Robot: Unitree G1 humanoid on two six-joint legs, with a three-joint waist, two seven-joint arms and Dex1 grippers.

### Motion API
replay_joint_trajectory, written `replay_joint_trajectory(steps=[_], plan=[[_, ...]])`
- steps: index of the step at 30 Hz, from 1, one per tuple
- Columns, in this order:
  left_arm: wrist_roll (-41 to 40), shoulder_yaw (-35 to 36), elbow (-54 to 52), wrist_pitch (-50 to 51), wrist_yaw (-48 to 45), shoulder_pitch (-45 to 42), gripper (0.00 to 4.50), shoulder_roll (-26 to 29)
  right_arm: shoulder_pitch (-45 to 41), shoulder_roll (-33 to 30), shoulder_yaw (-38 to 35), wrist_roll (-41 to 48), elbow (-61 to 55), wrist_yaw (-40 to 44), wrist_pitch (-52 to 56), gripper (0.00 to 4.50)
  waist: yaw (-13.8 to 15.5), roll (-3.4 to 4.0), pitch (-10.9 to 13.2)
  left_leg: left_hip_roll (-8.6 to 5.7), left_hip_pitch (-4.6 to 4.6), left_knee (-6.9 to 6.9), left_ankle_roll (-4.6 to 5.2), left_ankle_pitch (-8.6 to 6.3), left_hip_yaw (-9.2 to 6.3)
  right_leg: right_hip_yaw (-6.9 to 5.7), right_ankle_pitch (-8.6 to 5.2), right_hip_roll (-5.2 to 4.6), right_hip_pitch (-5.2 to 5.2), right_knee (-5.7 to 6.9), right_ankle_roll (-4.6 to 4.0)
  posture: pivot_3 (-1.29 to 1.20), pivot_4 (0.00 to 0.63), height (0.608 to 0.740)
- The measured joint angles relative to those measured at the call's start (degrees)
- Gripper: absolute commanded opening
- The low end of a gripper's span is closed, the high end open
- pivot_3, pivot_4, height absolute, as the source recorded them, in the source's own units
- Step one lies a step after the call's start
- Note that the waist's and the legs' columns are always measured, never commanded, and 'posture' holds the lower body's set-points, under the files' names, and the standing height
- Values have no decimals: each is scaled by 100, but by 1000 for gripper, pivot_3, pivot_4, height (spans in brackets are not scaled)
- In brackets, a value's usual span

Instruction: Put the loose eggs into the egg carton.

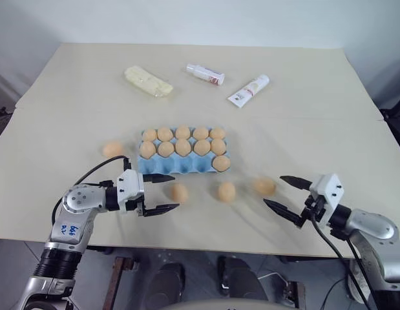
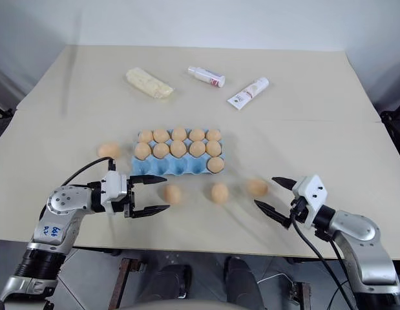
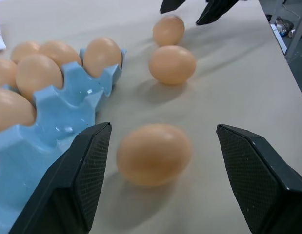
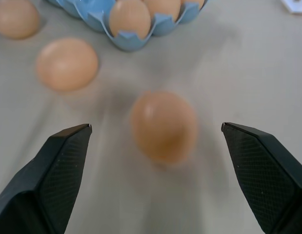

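Jaws on both grippers are standing open, gripping nothing: left gripper (image 1: 162, 193) is flanking one egg (image 1: 179, 192), right gripper (image 1: 289, 198) another (image 1: 265, 186). Four loose eggs are lying near the tabletop's (image 1: 316, 97) front edge, around the carton (image 1: 162, 164).

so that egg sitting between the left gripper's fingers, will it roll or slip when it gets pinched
Probably yes on both. The egg lies on its side on the flat table with nothing bracing it, so an off-centre touch could roll it. Its smooth, rounded shell may squirt out from the left gripper, whose jaws are open. Likely fragile, so squeeze gently.
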Motion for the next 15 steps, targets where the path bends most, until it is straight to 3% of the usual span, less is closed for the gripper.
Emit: replay_joint_trajectory(steps=[2, 5, 11, 15], plan=[[2, 41, -36, 0, 64, 100, 3677, 7, -250, 119, 162, -88, 356, 27, -138, 4500, -4, 0, 0, -1, -2, -1, -1, 0, 0, 0, 0, 0, -3, 0, 0, 0, 150, 740], [1, 127, -225, 3, 168, 264, 3708, 38, -498, 279, 382, -199, 731, 120, -335, 3890, -5, 0, 0, -1, -4, 0, -1, -1, 0, 0, 0, -1, -2, -1, 0, 0, 150, 740], [1, 363, -458, 24, 407, 615, 3708, 176, -657, 360, 507, -204, 966, 244, -646, 1881, 2, 1, 0, -1, -3, 1, -1, -1, 0, 1, 0, -2, -1, 0, 0, 0, 150, 740], [-26, 682, -548, 132, 745, 889, 3708, 178, -928, 511, 603, -183, 763, 182, -531, 1881, -33, 1, 0, 1, -1, 0, -2, -1, 3, 6, 0, -1, -5, 5, 0, 0, 150, 740]])
